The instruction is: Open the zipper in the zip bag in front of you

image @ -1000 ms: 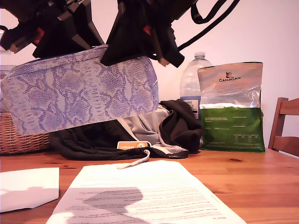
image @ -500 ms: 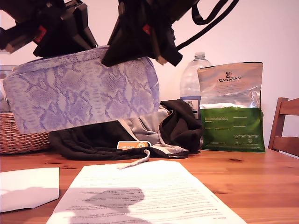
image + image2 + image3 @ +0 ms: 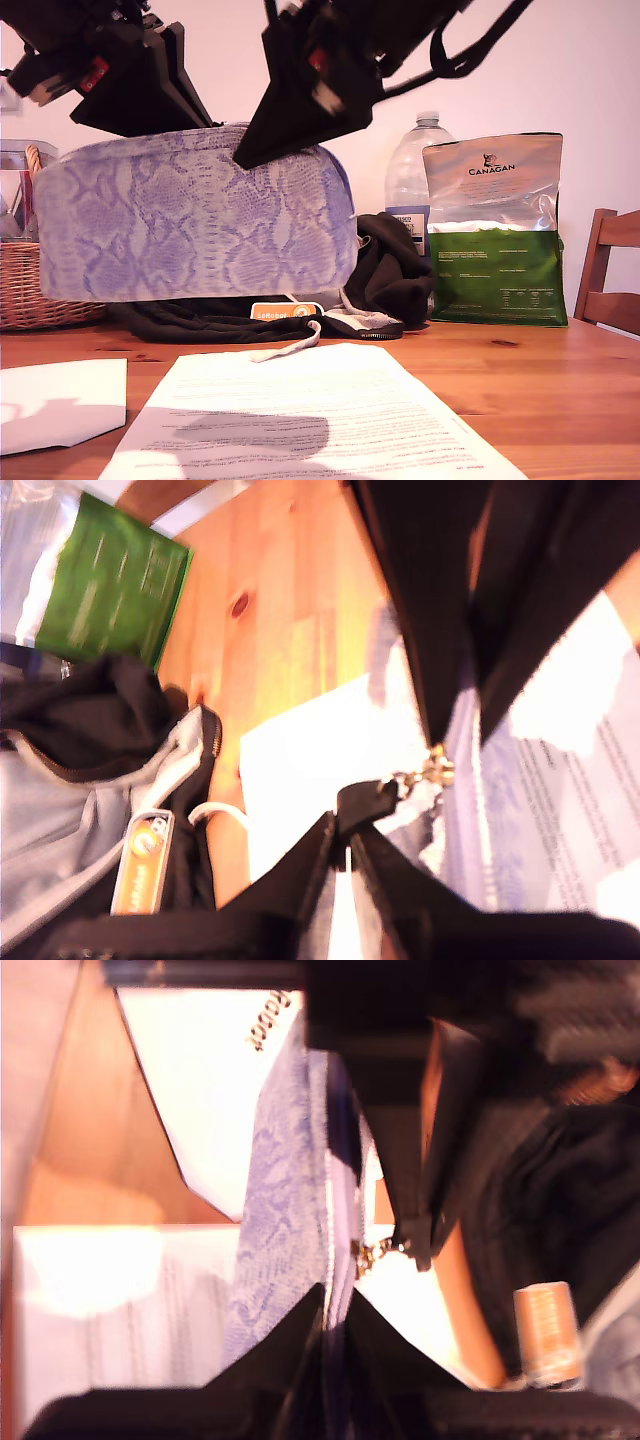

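Two black arms come down onto the top ridge of the zip bag (image 3: 200, 215), which hangs clear of the bench (image 3: 560, 390) towards the exterior view's left, long side level, in front of a heap of dark clothing (image 3: 390, 265). My first gripper (image 3: 345, 855) has its jaws pressed together on the small black pull tab (image 3: 365, 802), which leads to a little brass-coloured slider (image 3: 435, 770). My second gripper (image 3: 328, 1315) is pinched tight on the lavender fabric of the bag just beside the zipper (image 3: 330, 1180), with the tips of the other gripper close by at the slider. Both wrist views are blurred, so I cannot tell how far the zipper is parted, and nothing inside the bag shows. A wicker basket (image 3: 40, 290) stands at the exterior view's left edge, partly behind the bag; its contents are mostly hidden. Towards the exterior view's right a clear plastic bottle (image 3: 410, 170) stands upright, and just beside it in front is a green-and-silver foil bag (image 3: 495, 230), also upright. An orange label (image 3: 285, 311) lies on the clothing. A printed sheet (image 3: 300, 410) lies flat on the bench nearest the camera, with a white sheet (image 3: 60, 400) near it at the exterior view's left.
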